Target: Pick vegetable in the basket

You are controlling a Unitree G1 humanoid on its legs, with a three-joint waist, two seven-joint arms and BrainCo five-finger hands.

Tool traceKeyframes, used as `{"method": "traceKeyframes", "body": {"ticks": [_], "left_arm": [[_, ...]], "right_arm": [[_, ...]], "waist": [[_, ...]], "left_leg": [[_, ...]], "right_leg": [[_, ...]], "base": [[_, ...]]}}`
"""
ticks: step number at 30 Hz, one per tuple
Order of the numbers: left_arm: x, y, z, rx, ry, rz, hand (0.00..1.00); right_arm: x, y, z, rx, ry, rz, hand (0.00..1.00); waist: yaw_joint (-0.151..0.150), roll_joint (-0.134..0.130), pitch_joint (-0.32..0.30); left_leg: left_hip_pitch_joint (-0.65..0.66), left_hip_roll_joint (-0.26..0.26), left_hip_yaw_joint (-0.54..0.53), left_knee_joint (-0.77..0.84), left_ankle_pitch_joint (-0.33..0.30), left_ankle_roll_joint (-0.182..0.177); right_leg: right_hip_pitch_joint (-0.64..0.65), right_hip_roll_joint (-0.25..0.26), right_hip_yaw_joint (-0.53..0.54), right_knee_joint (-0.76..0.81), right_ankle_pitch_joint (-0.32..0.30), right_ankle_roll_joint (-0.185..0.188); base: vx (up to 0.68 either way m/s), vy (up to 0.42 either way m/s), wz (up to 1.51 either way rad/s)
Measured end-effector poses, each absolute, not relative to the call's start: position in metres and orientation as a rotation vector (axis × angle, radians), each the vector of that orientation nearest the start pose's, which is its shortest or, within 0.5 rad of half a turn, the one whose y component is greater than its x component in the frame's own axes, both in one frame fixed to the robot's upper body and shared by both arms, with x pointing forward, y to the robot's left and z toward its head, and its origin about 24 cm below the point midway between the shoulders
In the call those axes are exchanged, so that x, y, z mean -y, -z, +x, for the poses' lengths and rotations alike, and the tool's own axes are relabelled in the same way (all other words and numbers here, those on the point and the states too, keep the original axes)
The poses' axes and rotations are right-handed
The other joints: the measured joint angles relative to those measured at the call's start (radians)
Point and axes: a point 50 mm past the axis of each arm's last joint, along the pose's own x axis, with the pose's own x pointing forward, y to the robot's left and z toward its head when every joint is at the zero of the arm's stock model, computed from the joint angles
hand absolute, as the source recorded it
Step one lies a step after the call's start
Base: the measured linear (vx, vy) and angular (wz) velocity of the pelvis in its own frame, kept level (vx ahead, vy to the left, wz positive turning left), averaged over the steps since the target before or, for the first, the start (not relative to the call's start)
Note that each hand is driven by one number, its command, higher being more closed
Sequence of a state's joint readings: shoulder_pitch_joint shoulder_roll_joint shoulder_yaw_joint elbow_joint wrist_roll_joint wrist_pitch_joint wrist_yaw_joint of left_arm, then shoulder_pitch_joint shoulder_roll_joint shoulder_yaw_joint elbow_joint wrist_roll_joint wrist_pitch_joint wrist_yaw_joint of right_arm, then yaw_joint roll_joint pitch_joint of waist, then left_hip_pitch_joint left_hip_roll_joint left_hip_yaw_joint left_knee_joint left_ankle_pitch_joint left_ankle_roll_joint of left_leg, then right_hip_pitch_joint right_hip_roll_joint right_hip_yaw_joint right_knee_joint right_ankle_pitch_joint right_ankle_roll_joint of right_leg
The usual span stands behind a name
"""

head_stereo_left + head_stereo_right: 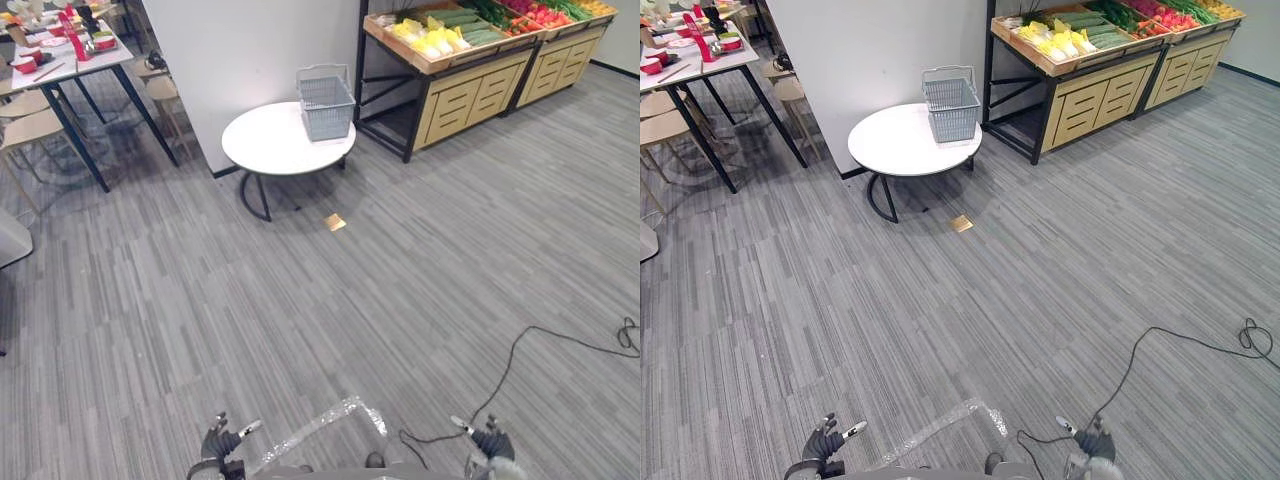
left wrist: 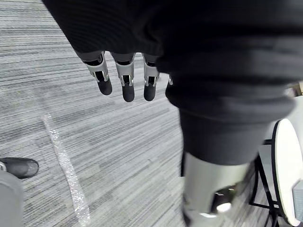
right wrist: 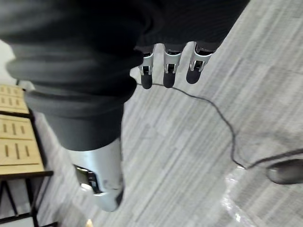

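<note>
Vegetables (image 1: 440,38) lie on the wooden stand (image 1: 470,95) well beyond my fingers (image 2: 128,91), the wire basket (image 1: 327,105) on the round table (image 1: 262,150) looks empty, and my left hand (image 2: 102,71) and right hand (image 3: 166,66) hang slack, holding nothing, so I judge the whole job is ahead.

Left hand (image 2: 127,78): fingers (image 2: 101,75) straight, dark tips down, holding nothing, above grey striped floor (image 2: 57,94).
Clear tape strip (image 2: 66,172): on floor, 7 o'clock from fingertips.
Round white table (image 2: 288,161): 4 o'clock, dark legs.
</note>
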State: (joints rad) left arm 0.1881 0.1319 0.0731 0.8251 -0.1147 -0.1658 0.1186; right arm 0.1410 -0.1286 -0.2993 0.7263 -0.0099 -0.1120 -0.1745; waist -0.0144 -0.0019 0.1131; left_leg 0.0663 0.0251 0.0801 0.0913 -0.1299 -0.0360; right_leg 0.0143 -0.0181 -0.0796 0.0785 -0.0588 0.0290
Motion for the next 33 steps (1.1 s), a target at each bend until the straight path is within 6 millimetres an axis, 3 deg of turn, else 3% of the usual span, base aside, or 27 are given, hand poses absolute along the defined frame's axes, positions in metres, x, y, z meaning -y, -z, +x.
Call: {"method": "traceKeyframes", "body": {"ticks": [6,12,19,22,24,25,27,29,31,32,33], "left_arm": [[-0.231,0.12,0.128,-0.725,-0.299,0.112,0.0],[-0.232,0.114,0.134,-0.686,-0.295,0.123,0.0],[-0.232,0.099,0.147,-0.586,-0.314,0.121,0.0],[-0.233,0.088,0.151,-0.526,-0.337,0.113,0.0],[-0.233,0.086,0.149,-0.515,-0.343,0.104,0.0],[-0.233,0.087,0.148,-0.517,-0.345,0.101,0.0],[-0.236,0.085,0.146,-0.516,-0.349,0.11,0.0],[-0.237,0.085,0.146,-0.516,-0.361,0.118,0.0],[-0.234,0.082,0.155,-0.495,-0.344,0.12,0.0],[-0.23,0.079,0.166,-0.469,-0.328,0.118,0.0],[-0.226,0.075,0.176,-0.443,-0.308,0.116,0.0]], "right_arm": [[0.265,0.099,0.146,-0.67,0.43,-0.292,0.0],[0.26,0.088,0.164,-0.599,0.384,-0.326,0.0],[0.256,0.08,0.176,-0.551,0.378,-0.299,0.0],[0.257,0.08,0.177,-0.547,0.388,-0.28,0.0],[0.256,0.08,0.177,-0.55,0.395,-0.26,0.0],[0.256,0.079,0.177,-0.546,0.396,-0.255,0.0],[0.248,0.074,0.182,-0.507,0.383,-0.239,0.0],[0.248,0.07,0.182,-0.487,0.385,-0.233,0.0],[0.248,0.063,0.187,-0.451,0.387,-0.232,0.0],[0.251,0.058,0.19,-0.426,0.389,-0.243,0.0],[0.251,0.054,0.192,-0.407,0.389,-0.246,0.0]], "waist": [[-0.004,0.002,0.023],[-0.021,0.004,0.042],[-0.015,0.027,0.059],[0.001,0.032,0.06],[0.001,0.014,0.07],[0.001,0.013,0.072],[-0.015,0.003,0.091],[-0.019,0.014,0.104],[-0.028,0.023,0.112],[-0.035,0.049,0.126],[-0.047,0.049,0.137]], "left_leg": [[0.025,-0.004,0.007,-0.009,0.0,-0.001],[0.023,-0.004,0.015,-0.007,-0.006,-0.005],[-0.066,0.016,0.043,0.113,-0.111,0.023],[-0.128,0.015,0.061,0.194,-0.175,0.037],[-0.131,-0.013,0.063,0.251,-0.226,0.061],[-0.129,-0.019,0.062,0.262,-0.239,0.067],[-0.072,-0.037,0.04,0.263,-0.283,0.096],[-0.008,-0.035,0.016,0.241,-0.308,0.094],[0.06,-0.017,-0.021,0.185,-0.312,0.092],[0.105,0.018,-0.042,0.15,-0.308,0.083],[0.136,0.031,-0.059,0.147,-0.297,0.062]], "right_leg": [[0.035,-0.004,-0.003,-0.033,-0.001,0.002],[0.034,-0.004,0.002,-0.04,-0.002,0.003],[-0.019,0.007,0.027,-0.017,-0.024,0.025],[-0.116,-0.005,0.042,0.126,-0.11,0.052],[-0.187,-0.041,0.05,0.328,-0.206,0.063],[-0.211,-0.05,0.047,0.392,-0.217,0.072],[-0.353,-0.083,0.007,0.739,-0.227,0.067],[-0.403,-0.09,-0.037,0.769,-0.272,0.05],[-0.486,-0.078,-0.085,0.713,-0.277,0.049],[-0.54,-0.055,-0.116,0.628,-0.248,0.045],[-0.59,-0.044,-0.144,0.517,-0.168,0.047]], "base": [[0.11,0.014,-0.02],[0.02,-0.002,-0.05],[-0.04,0.018,-0.1],[0.03,0.082,-0.18],[0.14,0.122,0.01],[0.17,0.133,0.03],[0.27,0.121,0.18],[0.49,0.075,0.29],[0.54,0.009,0.49],[0.72,-0.055,0.72],[0.75,-0.076,0.75]]}}
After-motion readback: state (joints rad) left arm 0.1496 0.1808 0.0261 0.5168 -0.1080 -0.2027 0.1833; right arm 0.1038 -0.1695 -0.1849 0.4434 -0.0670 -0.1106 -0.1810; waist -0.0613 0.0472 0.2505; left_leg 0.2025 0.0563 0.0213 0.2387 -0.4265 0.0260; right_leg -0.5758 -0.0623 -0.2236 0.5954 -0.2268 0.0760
